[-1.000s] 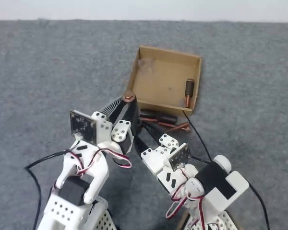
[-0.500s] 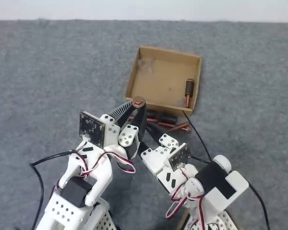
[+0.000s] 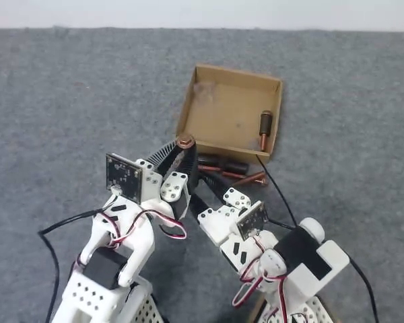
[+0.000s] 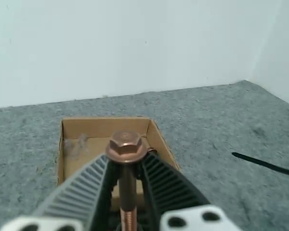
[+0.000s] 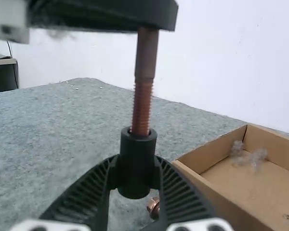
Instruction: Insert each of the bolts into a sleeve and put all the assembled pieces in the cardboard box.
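A grey felt-like table surface (image 3: 67,101) filled the scene, with a plain white wall (image 4: 135,43) behind it. Two white arms stood at the near edge: the left arm (image 3: 118,249) and the right arm (image 3: 283,259), both leaning toward the middle. Beyond them sat the open cardboard box (image 3: 186,108), shallow and square, with a wisp of fluff on its floor. The left gripper (image 4: 126,161) hung just in front of the box's near wall, its ribbed black fingers clamped narrowly on the shank of a copper bolt (image 4: 125,146). The bolt stood upright, its hex head just above the fingertips. Below it, the right gripper (image 5: 137,168) pinched a black sleeve (image 5: 137,161), also upright. Seen from the right wrist, the bolt's threaded end met the sleeve's top opening, and most of the shank was exposed above it. A thin black cable (image 3: 276,188) ran over the felt from the box's near corner toward the right arm. On the felt just outside the box's near wall lay loose dark sleeves (image 3: 222,163) and loose copper bolts (image 3: 250,179), close together. Inside the box, one assembled piece (image 3: 264,130) lay along the wall on the right arm's side.
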Motion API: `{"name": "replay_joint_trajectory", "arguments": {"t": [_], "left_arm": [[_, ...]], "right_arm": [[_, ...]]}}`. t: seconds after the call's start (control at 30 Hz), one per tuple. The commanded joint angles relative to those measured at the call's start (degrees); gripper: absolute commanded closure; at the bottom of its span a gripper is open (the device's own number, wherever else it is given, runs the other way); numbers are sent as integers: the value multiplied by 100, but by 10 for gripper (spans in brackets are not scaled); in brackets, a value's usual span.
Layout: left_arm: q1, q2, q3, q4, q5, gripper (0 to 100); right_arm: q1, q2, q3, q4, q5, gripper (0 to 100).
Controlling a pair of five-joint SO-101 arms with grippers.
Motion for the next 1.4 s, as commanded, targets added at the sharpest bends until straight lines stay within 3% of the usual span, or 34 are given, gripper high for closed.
{"name": "replay_joint_trajectory", "arguments": {"t": [0.0, 1.37], "left_arm": [[-26, -62, -251, 9, -44, 989], [-18, -70, 734, 334, -35, 987]], "right_arm": [[-13, -48, 141, 4, 97, 991], [145, -66, 141, -31, 97, 991]]}}
